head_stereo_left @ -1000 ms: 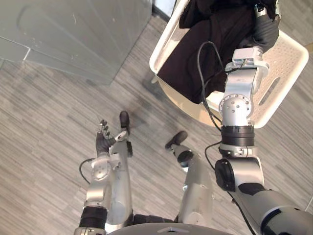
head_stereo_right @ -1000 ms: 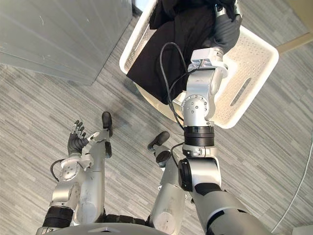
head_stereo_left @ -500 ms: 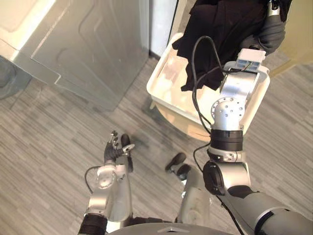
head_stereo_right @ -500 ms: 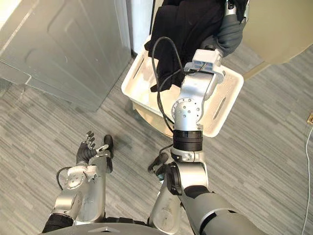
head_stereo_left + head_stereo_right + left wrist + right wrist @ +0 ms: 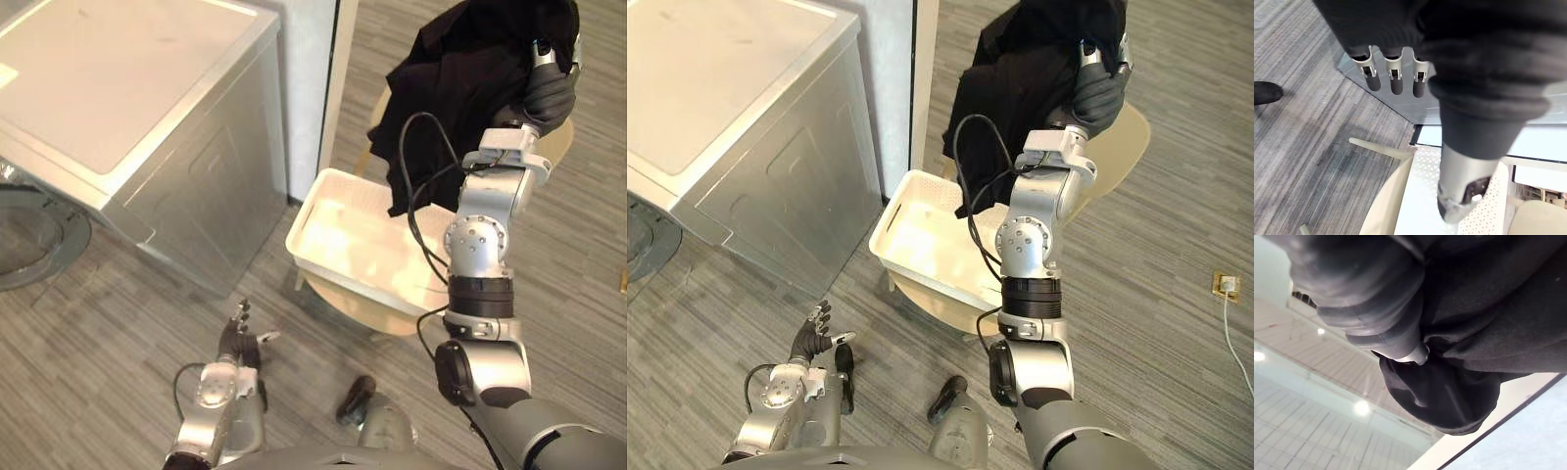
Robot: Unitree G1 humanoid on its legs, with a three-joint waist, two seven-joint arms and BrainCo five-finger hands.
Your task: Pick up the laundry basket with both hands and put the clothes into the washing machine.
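Note:
My right hand (image 5: 549, 93) is raised high and shut on a bundle of black clothes (image 5: 460, 88), which hangs above the far side of the white laundry basket (image 5: 343, 245). In the right wrist view the dark cloth (image 5: 1464, 382) is bunched around the thumb. The basket's floor looks bare, and it rests on a beige stool (image 5: 367, 311). The grey washing machine (image 5: 147, 127) stands to the left of the basket. My left hand (image 5: 813, 335) is low near the floor, open, with its fingers (image 5: 1392, 81) straight and nothing in it.
The washer's round door (image 5: 29, 235) stands open at the far left. A white panel (image 5: 313, 78) rises between the washer and the basket. Grey plank floor lies all around, and a floor socket (image 5: 1225, 284) sits at the right.
My right hand has lifted the black clothes up out of the basket. The camera has tilted, bringing the washer's top into sight. The left hand stays low and open.

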